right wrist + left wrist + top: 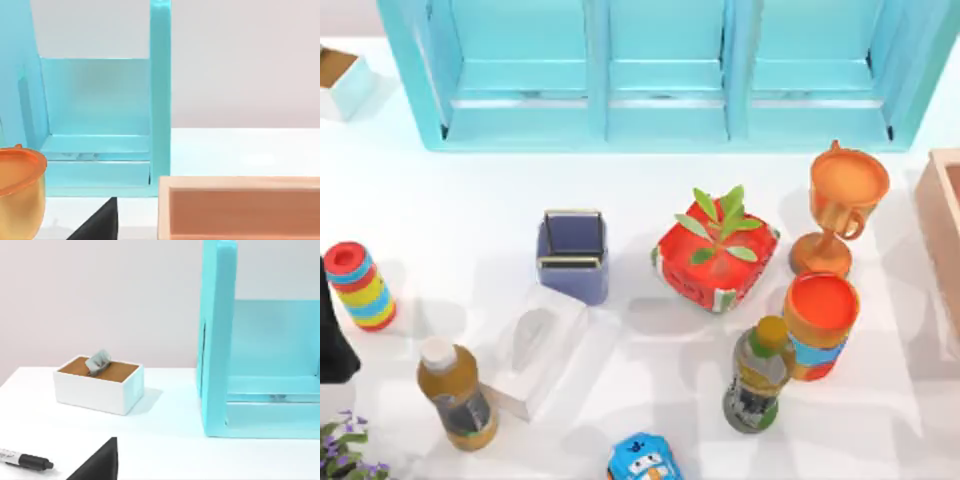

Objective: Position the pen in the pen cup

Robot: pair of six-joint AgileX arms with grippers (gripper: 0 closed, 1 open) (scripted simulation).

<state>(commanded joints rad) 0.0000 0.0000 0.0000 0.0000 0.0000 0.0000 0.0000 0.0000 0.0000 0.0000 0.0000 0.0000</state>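
Left gripper [100, 466] shows as a dark, matte wedge low in the left wrist view. Whether it is open or closed cannot be told, and it holds nothing that can be seen. From above, the left arm [332, 335] is a black shape at the table's left edge.

The pen [26, 460] lies flat on the white table [165, 455], near that wedge but apart from it. It is a thin, straight pale printed barrel with a black cap.

The pen cup [572, 256] stands upright near the table's middle, well apart from the left arm. It is a smooth, square-sided periwinkle holder with a thin pale rim around its rectangular mouth.

Just beside the cup are a white tissue pack [535, 350] and a red cube planter [715, 258] with green leaves. Behind them runs a glossy teal shelf [665, 70]. A white box [100, 385] with a brown top sits near the shelf's left end.

The right gripper [100, 225] is likewise a dark wedge, its state impossible to tell, near the orange goblet [17, 190] and a peach tray [240, 207].
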